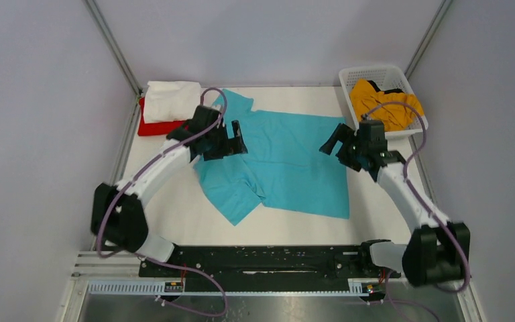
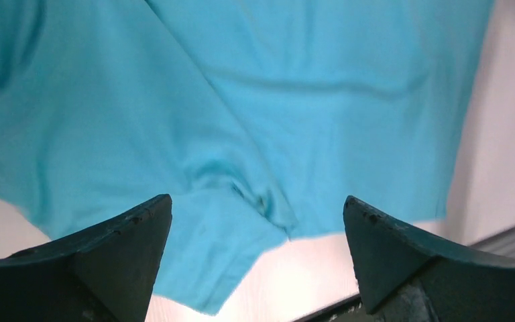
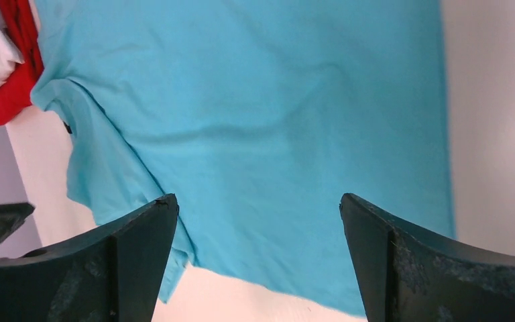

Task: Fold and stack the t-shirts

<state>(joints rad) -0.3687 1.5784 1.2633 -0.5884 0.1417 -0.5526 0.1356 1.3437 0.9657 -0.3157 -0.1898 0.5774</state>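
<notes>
The turquoise t-shirt [image 1: 288, 161] lies spread on the white table, one sleeve jutting toward the near left [image 1: 238, 201]. My left gripper [image 1: 237, 139] hovers open over the shirt's left side; in its wrist view the turquoise t-shirt [image 2: 241, 114] fills the frame and nothing sits between the jaws. My right gripper [image 1: 336, 142] hangs open above the shirt's right edge, with the turquoise t-shirt [image 3: 261, 121] below it. A folded white t-shirt [image 1: 171, 100] rests on a red t-shirt [image 1: 154, 127] at the back left. The mustard t-shirt [image 1: 382, 100] is in the basket.
The white lattice basket [image 1: 349, 77] stands at the back right corner. Grey walls and metal frame posts close in the table on three sides. The black rail [image 1: 268, 258] with both arm bases runs along the near edge.
</notes>
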